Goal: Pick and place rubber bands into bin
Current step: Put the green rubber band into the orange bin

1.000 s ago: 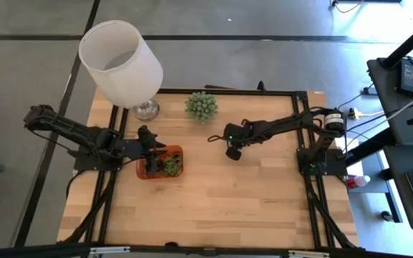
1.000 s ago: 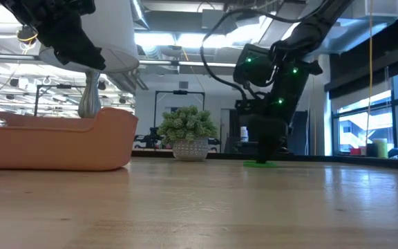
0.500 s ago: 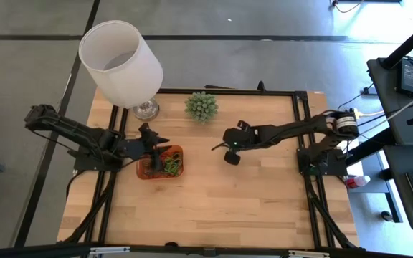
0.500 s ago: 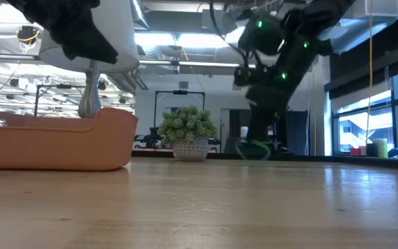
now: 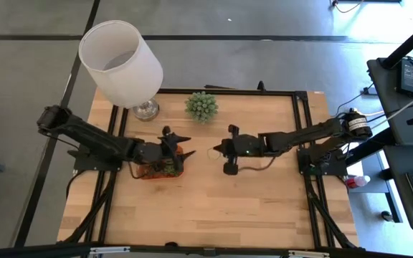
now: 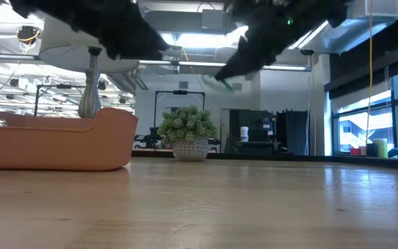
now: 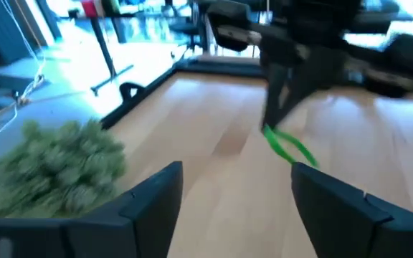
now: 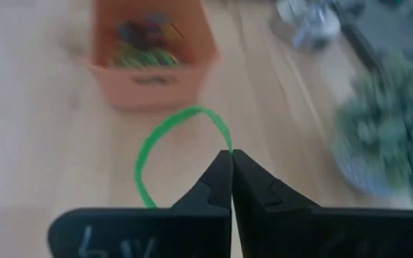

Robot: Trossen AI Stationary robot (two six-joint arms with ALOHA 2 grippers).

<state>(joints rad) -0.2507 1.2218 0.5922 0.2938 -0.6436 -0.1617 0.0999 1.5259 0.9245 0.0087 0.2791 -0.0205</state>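
My right gripper (image 8: 231, 166), fingers pressed together, pinches a green rubber band (image 8: 165, 147) by its edge; the loop hangs clear above the bench (image 5: 228, 208), between the bin (image 5: 160, 170) and the spiky green plant (image 5: 201, 106). My left gripper (image 7: 236, 190), fingers spread wide, hovers at the bin's right edge. The orange bin already holds a tangle of rubber bands (image 8: 146, 44). A white lamp (image 5: 120, 63) stands at the far left corner.

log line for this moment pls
right pincer: shut on green band, heading to bin | left pincer: open over bin
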